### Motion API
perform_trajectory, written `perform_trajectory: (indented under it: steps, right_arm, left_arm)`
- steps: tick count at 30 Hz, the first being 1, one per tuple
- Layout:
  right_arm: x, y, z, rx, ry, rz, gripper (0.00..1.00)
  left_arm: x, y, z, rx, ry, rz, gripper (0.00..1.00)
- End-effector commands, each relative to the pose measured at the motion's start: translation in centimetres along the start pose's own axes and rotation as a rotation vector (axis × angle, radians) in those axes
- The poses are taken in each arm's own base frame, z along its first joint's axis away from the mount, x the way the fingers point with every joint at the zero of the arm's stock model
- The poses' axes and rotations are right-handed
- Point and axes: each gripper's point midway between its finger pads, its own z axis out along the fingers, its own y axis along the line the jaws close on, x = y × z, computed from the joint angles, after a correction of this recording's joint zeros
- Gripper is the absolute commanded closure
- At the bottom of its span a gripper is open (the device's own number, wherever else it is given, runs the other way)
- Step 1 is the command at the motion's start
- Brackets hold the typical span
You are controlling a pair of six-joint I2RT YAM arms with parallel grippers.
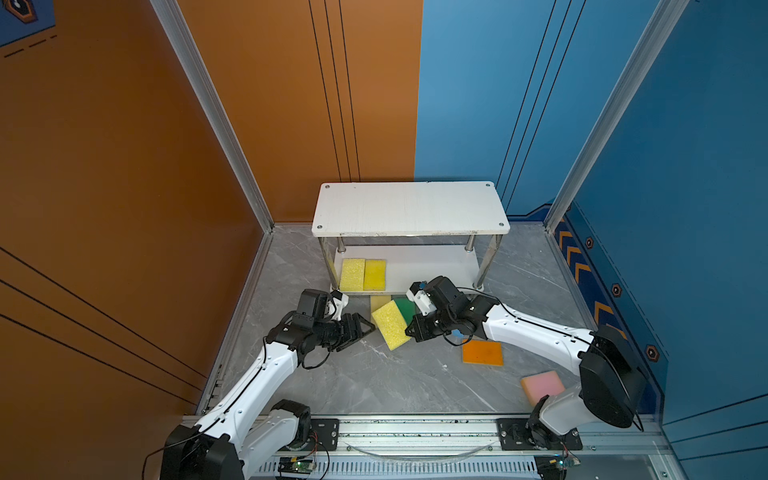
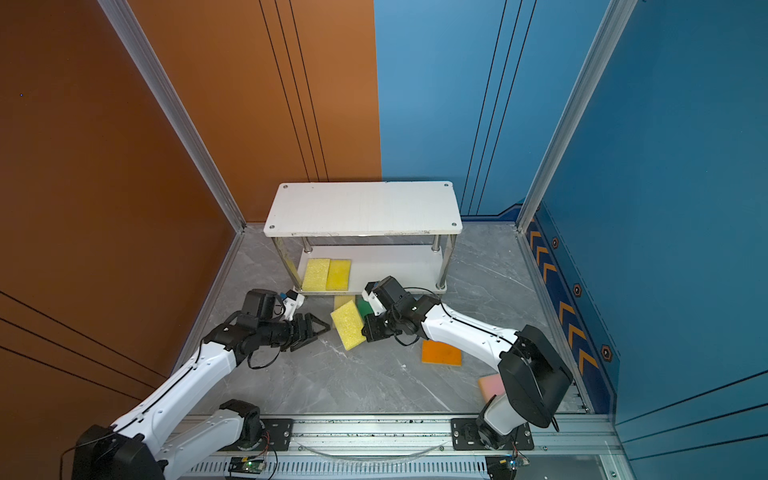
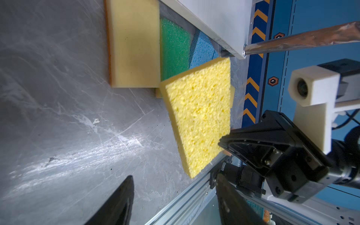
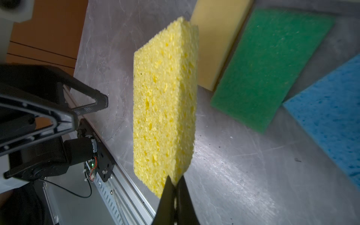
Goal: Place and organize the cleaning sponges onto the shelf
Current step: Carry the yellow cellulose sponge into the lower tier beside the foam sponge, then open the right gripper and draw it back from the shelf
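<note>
Now the right gripper (image 4: pixel 176 181) pinches a corner of the yellow sponge (image 4: pixel 163 101); the left gripper (image 3: pixel 174 176) gapes empty beside it.

Ten cleaning sponges are in sight in the work cell: four yellow sponges (image 1: pixel 352 274) (image 1: pixel 375 274) (image 1: pixel 390 325), one beige sponge (image 1: pixel 379 300), one green sponge (image 1: pixel 406 306), one orange sponge (image 1: pixel 482 352), one pink sponge (image 1: pixel 542 385) and two light blue sponges (image 4: pixel 331 120), the last plain only in the wrist views. There is one white shelf (image 1: pixel 409 208), made of two boards on four metal posts (image 1: pixel 483 266), with four screw heads (image 1: pixel 327 187) showing on its upper board. Two robot arms (image 1: pixel 257 374) (image 1: pixel 536 332) are in frame, with two white wrist cameras (image 1: pixel 338 300) (image 1: pixel 420 300).
</note>
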Motion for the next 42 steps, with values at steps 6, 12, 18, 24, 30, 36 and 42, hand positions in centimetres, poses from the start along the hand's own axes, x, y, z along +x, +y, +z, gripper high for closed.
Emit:
perform_trajectory:
  steps: [6, 12, 18, 24, 30, 36, 42]
  right_arm:
    - [-6.5, -3.8, -2.2, 0.135, -0.280, 0.188, 1.00]
    - [-10.9, -6.4, -1.2, 0.221, -0.375, 0.276, 1.00]
    - [-13.9, -7.5, 1.2, 0.226, -0.402, 0.317, 1.00]
    - [-15.4, -7.8, 3.3, 0.163, -0.391, 0.352, 1.00]
    - [-15.6, -7.3, 4.5, 0.110, -0.348, 0.356, 1.00]
    - [-15.5, -7.4, 4.8, 0.087, -0.328, 0.362, 1.00]
    - [-15.2, -7.4, 5.0, 0.071, -0.307, 0.364, 0.96]
  left_arm:
    - [-1.6, -0.1, -2.9, 0.001, -0.147, -0.028, 0.20]
    - [-1.3, 0.6, -3.3, 0.017, -0.156, -0.055, 0.20]
    - [-0.9, 1.2, -3.7, 0.027, -0.153, -0.073, 0.19]
    - [-0.9, 1.4, -3.9, 0.038, -0.150, -0.085, 0.19]
    - [-1.0, 1.6, -3.7, 0.042, -0.139, -0.096, 0.19]
    - [-1.0, 1.6, -3.7, 0.044, -0.140, -0.098, 0.18]
    - [-1.0, 1.6, -3.7, 0.045, -0.136, -0.101, 0.19]
